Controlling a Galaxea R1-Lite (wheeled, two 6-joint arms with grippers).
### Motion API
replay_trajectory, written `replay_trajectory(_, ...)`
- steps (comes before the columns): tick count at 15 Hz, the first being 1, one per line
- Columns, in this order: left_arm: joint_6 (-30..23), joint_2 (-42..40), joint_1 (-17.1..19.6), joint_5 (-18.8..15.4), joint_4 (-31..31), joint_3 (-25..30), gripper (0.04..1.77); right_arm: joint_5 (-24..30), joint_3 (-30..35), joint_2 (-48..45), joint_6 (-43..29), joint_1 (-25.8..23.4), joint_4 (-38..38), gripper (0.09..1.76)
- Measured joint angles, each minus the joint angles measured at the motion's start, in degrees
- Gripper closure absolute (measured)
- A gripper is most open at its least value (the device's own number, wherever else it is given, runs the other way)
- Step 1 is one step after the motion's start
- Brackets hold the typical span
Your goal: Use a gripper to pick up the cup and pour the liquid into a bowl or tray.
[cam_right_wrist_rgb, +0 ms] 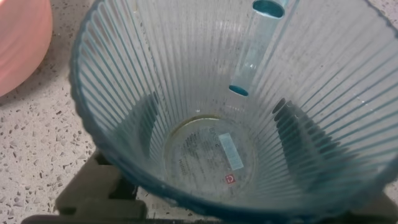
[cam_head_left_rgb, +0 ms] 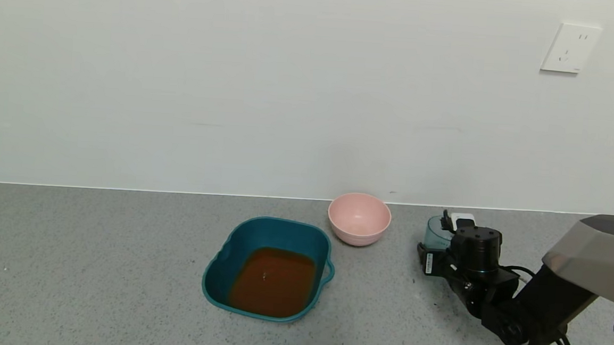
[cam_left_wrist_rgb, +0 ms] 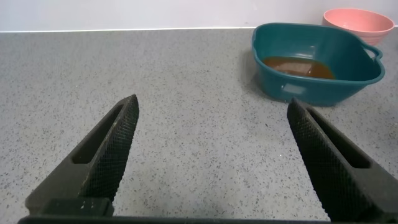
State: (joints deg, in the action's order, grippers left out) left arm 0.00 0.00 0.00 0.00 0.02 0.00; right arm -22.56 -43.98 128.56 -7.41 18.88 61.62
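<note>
Here the right hand [cam_head_left_rgb: 437,243] is open around the empty cup [cam_right_wrist_rgb: 236,106] on the counter.

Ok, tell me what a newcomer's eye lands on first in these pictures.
First the teal basin at the middle of the grey counter, with reddish-brown liquid pooled inside it. Next the empty pink bowl just behind it by the wall. Then, on the right, the right gripper at the ribbed clear cup, which looks empty; the left gripper hangs open over bare counter.
</note>
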Motion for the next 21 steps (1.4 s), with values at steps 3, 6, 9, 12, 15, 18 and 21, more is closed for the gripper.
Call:
replay_trajectory(3,0.0,0.0,0.0,0.0,0.0,0.0,0.09,0.0,0.2,-0.1,0.0,0.2,0.0,0.33)
replay_trajectory(6,0.0,0.0,0.0,0.0,0.0,0.0,0.09,0.0,0.4,-0.4,0.0,0.4,-0.2,0.27)
replay_trajectory(9,0.0,0.0,0.0,0.0,0.0,0.0,0.09,0.1,0.7,-1.3,0.0,0.5,-0.6,0.23)
replay_trajectory(12,0.0,0.0,0.0,0.0,0.0,0.0,0.09,1.0,1.6,-3.0,-0.1,0.5,-1.5,0.20)
replay_trajectory(15,0.0,0.0,0.0,0.0,0.0,0.0,0.09,2.5,3.4,-7.4,-0.1,0.6,-7.4,0.18)
replay_trajectory(18,0.0,0.0,0.0,0.0,0.0,0.0,0.09,3.9,5.7,-15.2,-0.1,1.2,-14.5,0.17)
replay_trajectory(21,0.0,0.0,0.0,0.0,0.0,0.0,0.09,4.7,7.5,-25.5,-0.1,2.8,-24.5,0.16)
